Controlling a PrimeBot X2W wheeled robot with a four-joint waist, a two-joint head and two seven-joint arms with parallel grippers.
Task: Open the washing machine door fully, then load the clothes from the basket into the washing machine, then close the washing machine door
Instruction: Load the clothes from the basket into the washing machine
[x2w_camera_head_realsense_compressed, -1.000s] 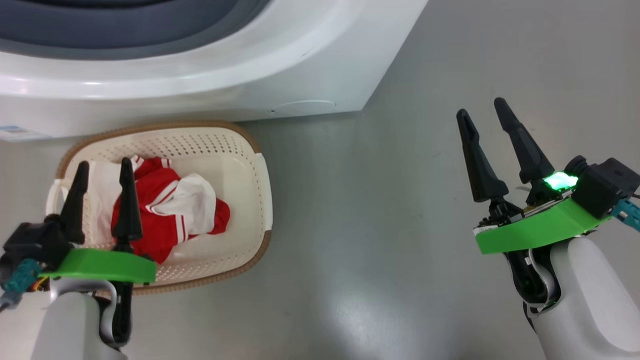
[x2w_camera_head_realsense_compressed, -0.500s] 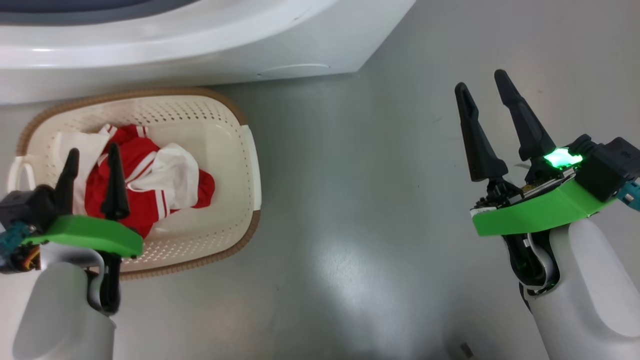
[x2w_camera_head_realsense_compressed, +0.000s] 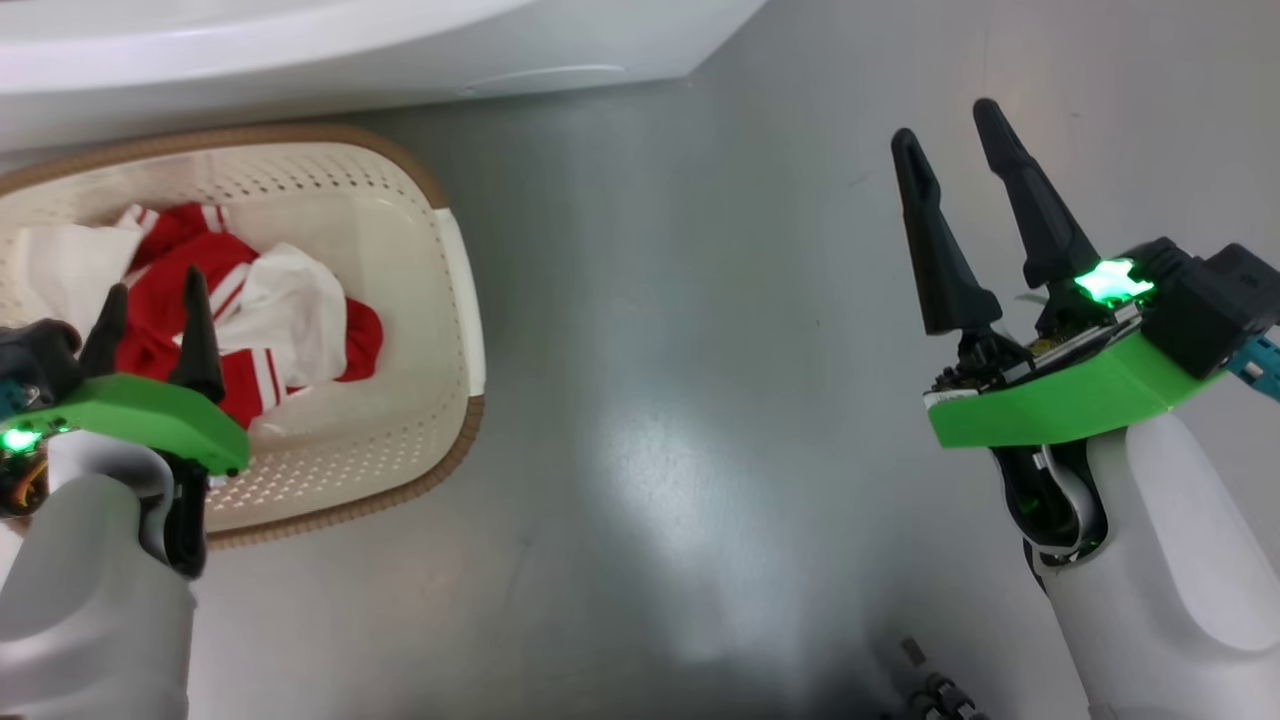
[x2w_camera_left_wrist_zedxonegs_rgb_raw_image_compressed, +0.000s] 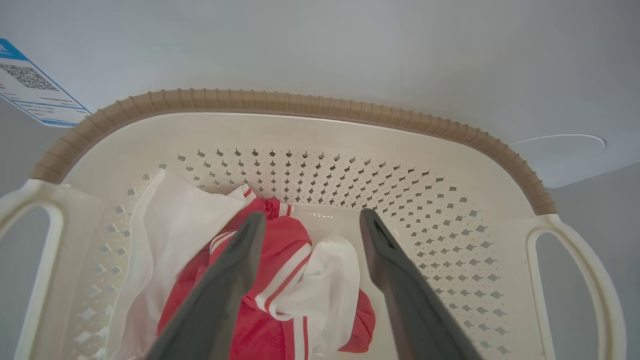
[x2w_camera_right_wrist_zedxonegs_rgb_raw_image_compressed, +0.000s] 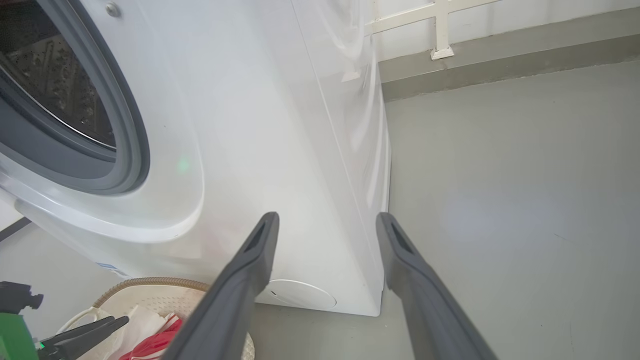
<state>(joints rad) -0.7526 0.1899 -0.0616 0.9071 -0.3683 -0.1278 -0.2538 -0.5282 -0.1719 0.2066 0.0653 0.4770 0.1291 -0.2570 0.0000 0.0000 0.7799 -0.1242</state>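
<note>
The cream basket (x2w_camera_head_realsense_compressed: 452, 300) sits on the floor against the white washing machine (x2w_camera_head_realsense_compressed: 400, 45). Red clothes with white stripes and panels (x2w_camera_head_realsense_compressed: 270, 320) lie crumpled in it. My left gripper (x2w_camera_head_realsense_compressed: 152, 288) hangs open well above the clothes, with nothing between its fingers. In the left wrist view, its fingers (x2w_camera_left_wrist_zedxonegs_rgb_raw_image_compressed: 312, 217) straddle the striped clothes (x2w_camera_left_wrist_zedxonegs_rgb_raw_image_compressed: 285, 250) inside the basket (x2w_camera_left_wrist_zedxonegs_rgb_raw_image_compressed: 300, 102). My right gripper (x2w_camera_head_realsense_compressed: 945, 125) is open and empty over bare floor to the right. The right wrist view (x2w_camera_right_wrist_zedxonegs_rgb_raw_image_compressed: 325, 217) shows the machine's uncovered drum (x2w_camera_right_wrist_zedxonegs_rgb_raw_image_compressed: 50, 85) and grey gasket (x2w_camera_right_wrist_zedxonegs_rgb_raw_image_compressed: 127, 130). The washing machine door is out of view.
Grey floor (x2w_camera_head_realsense_compressed: 680, 400) stretches between the basket and my right arm. A round service flap (x2w_camera_right_wrist_zedxonegs_rgb_raw_image_compressed: 300, 294) sits low on the machine's front, and a blue sticker (x2w_camera_left_wrist_zedxonegs_rgb_raw_image_compressed: 30, 90) lies left of it. A wall base with a white rail (x2w_camera_right_wrist_zedxonegs_rgb_raw_image_compressed: 440, 47) runs behind.
The whole head view has shifted, so the camera moved. My left gripper's fingers look shorter, tipped further down over the clothes. Both grippers stay open.
</note>
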